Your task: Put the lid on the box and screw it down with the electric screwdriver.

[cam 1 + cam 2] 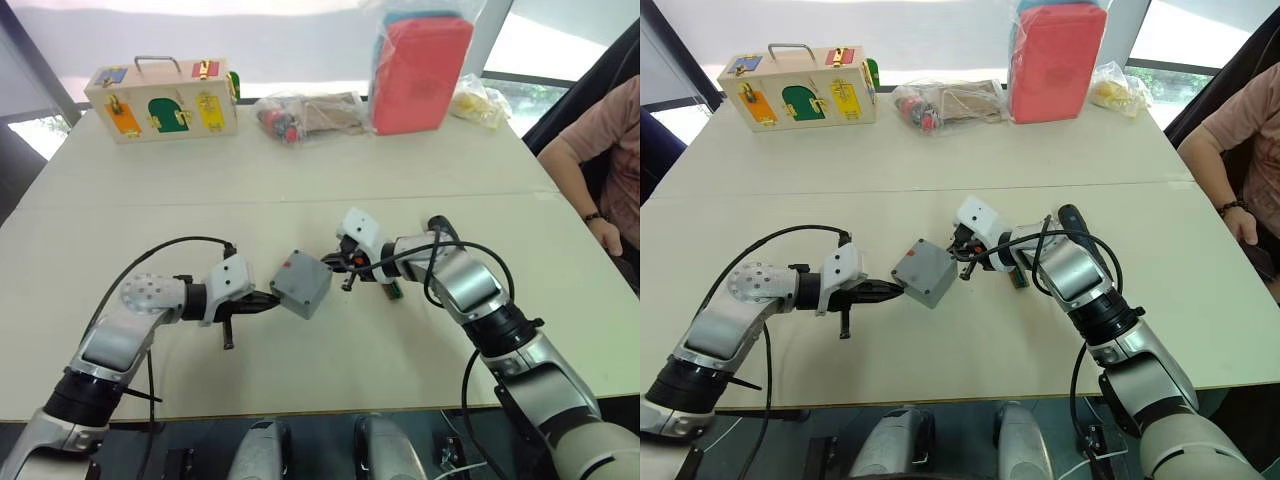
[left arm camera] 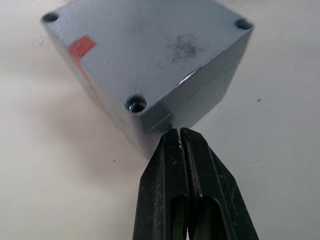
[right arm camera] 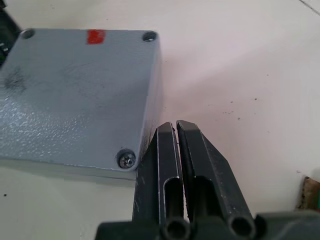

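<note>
Lid (image 2: 150, 55) already sits on the box (image 1: 301, 284), mid-table, turned corner-on between the two arms. L gripper (image 1: 268, 303) has its fingers pressed together, empty, tips touching the box's left corner; R gripper (image 1: 338, 262) likewise closed on nothing, tips right beside the box's right edge — both seem to be nudging or squaring it, not grasping. In the R wrist view one corner hole holds a screw (image 3: 127, 159); the hole (image 3: 149, 36) next to the red mark (image 3: 95, 36) looks empty, as do the three holes seen from the L wrist, though whether a screw sits deep in any I can't tell. So the step in hand looks like squaring up the box, not the screwing-down. Screwdriver (image 1: 439, 229) — the black cylinder near the R forearm, prob. — lies on the table, ungrasped. Next: R fingers must open and take it, while L keeps the box from turning, then bit to an open hole.
</note>
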